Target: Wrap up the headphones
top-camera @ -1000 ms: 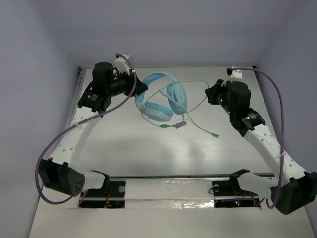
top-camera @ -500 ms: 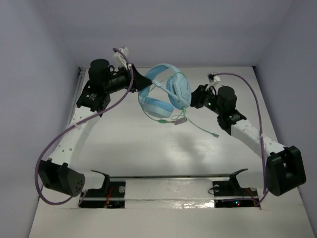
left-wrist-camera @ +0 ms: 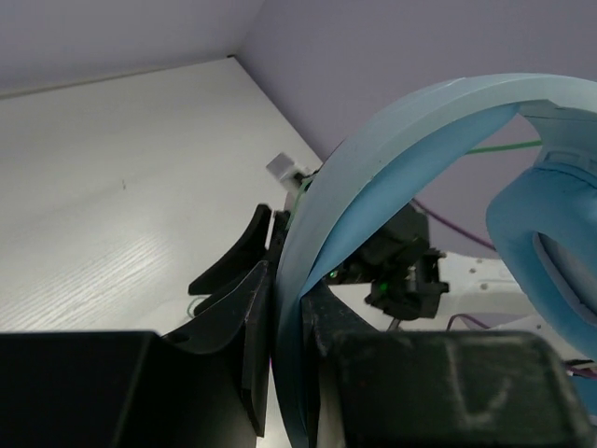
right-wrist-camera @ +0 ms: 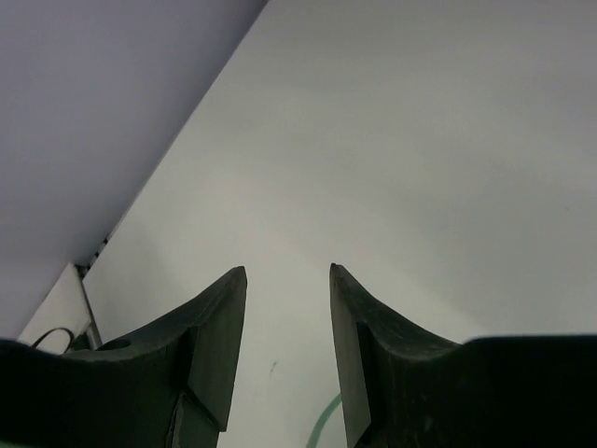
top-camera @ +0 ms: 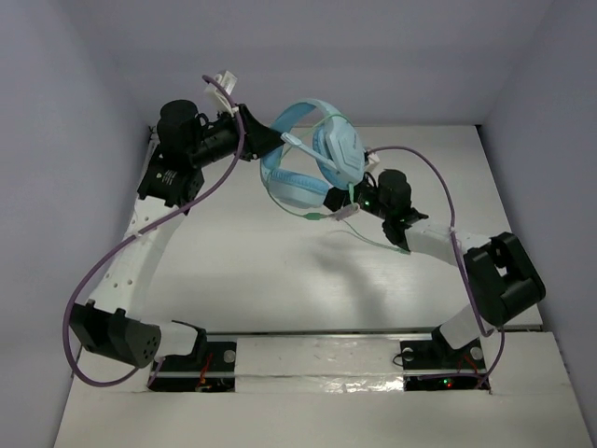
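Seen from above, the white table (top-camera: 280,280) carries nothing of the task directly. The light blue padded over-ear headphones (top-camera: 322,149) hang in the air over its 12 o'clock region.

The step in hand looks like taking up the cable for a turn around the headset. For that, the left arm should hold the headset steady and high enough that the cups don't swing. The right arm should catch the cable close to the cups rather than out toward its free end, so each loop draws snug and no slack trails.

The left gripper (left-wrist-camera: 284,280) is clamped tight on the curved band, at about 9 o'clock of the headset in the overhead view. The band fills the whole slit between its jaws.

The right gripper (top-camera: 338,199) sits at roughly 3 o'clock of the lower cup. Its jaws stand partly apart with only bare table showing between them, so it holds nothing.

The thin pale green cable (top-camera: 317,217) droops from the cups just beside that gripper and trails toward 4 o'clock. A sliver shows below the jaws in the right wrist view, ungripped.
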Action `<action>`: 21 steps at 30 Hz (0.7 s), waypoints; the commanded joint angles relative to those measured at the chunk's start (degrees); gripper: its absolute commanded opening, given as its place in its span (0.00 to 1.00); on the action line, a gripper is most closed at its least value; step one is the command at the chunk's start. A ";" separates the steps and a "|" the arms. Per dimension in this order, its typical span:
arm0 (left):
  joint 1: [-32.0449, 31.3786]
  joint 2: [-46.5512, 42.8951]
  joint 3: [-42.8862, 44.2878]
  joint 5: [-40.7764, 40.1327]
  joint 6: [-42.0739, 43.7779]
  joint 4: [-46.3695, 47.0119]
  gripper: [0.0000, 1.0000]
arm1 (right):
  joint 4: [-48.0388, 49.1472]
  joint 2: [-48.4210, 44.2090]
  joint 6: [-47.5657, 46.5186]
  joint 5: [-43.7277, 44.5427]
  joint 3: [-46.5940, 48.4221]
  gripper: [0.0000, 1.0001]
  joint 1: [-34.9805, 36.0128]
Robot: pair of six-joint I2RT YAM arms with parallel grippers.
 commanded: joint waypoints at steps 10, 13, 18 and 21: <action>0.45 -0.28 8.27 0.35 -12.40 11.32 0.00 | 16.96 7.00 1.81 1.24 -5.82 0.50 -0.09; 0.45 -0.01 9.68 -0.52 -12.05 10.35 0.00 | 15.91 8.15 0.94 1.85 -5.55 0.50 -0.09; 0.45 -0.10 10.47 -1.49 -12.48 10.52 0.00 | 16.00 10.52 0.50 3.00 -5.29 0.52 0.53; 0.45 -0.36 10.12 -2.98 -13.10 11.05 0.00 | 16.70 12.45 1.20 2.47 -5.11 0.51 1.31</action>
